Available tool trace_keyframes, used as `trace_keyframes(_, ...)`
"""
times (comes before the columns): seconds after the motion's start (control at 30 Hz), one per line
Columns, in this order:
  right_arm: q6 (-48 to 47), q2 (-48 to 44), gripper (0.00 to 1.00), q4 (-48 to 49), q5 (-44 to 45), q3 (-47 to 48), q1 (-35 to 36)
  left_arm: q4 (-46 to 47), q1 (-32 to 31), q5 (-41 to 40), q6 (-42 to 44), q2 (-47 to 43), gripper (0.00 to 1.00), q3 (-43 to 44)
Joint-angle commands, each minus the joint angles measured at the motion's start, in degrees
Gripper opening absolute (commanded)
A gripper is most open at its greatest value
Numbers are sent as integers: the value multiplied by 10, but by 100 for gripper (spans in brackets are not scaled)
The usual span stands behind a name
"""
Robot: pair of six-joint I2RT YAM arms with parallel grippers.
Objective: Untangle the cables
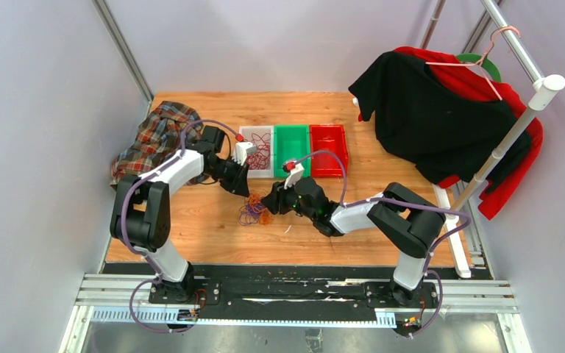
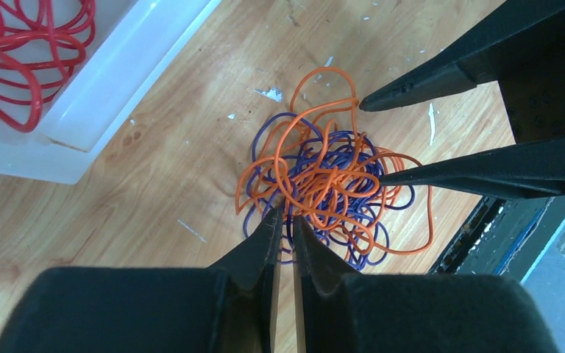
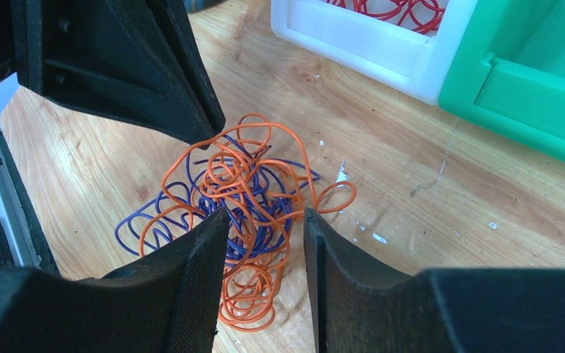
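Separation of the cables is the step in hand. Orange and purple strands lie knotted in 1 clump on the counter, between the 2 arms and short of the bins.

Nearest, the right end effector stands open over the near side of the clump. Its jaws straddle several orange and purple loops without clamping any. Opposite, the left end effector is closed to a thin slit, with its tips at the edge of the clump. Whether a strand is pinched in that slit cannot be told from any view.

Recommended procedure, offered as a judgement:

1. Assign 1 colour to each end effector. Orange lies mostly on top, so the right end effector should close on a single orange loop, not a mixed bundle.
2. Hold the left end effector low as an anchor. Draw the right end effector slowly up and away, so that loops slide instead of tightening.
3. If the whole clump lifts as 1 mass, release and regrasp a free outer loop, such as the large orange one at the rim of the clump.
4. Expect slippage, since each strand is far thinner than a jaw.

Beyond the clump, the white bin holds red cables, and the green bin stands just beside it. A freed strand probably belongs in 1 of these.
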Motion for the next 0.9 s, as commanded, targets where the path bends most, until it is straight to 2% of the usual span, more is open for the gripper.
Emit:
trace_keyframes(0.0,4,-11,41,1,15,-7,4,17,-11,18,-11,-16,12,-13)
trace_keyframes(0.23,8,-32,31,-12,32,-19,0,-44,-13,-12,23,-93,1,18)
trace_keyframes(0.37,4,-52,17,-23,52,-26,0,-117,-13,-16,45,-119,1,55)
trace_keyframes(0.47,-4,-79,7,-36,73,-38,0,-135,-13,-12,43,-144,1,61)
trace_keyframes(0.6,-25,-137,3,-102,123,-45,5,-148,-19,-1,29,-179,1,72)
trace_keyframes(0.67,-47,-174,7,-148,156,-37,20,-155,-36,0,19,-193,1,84)
trace_keyframes(0.8,-65,-223,39,-151,152,-28,43,-157,-91,3,-5,-218,1,103)
trace_keyframes(0.87,-69,-234,46,-132,130,-26,50,-158,-110,-1,-24,-224,1,115)
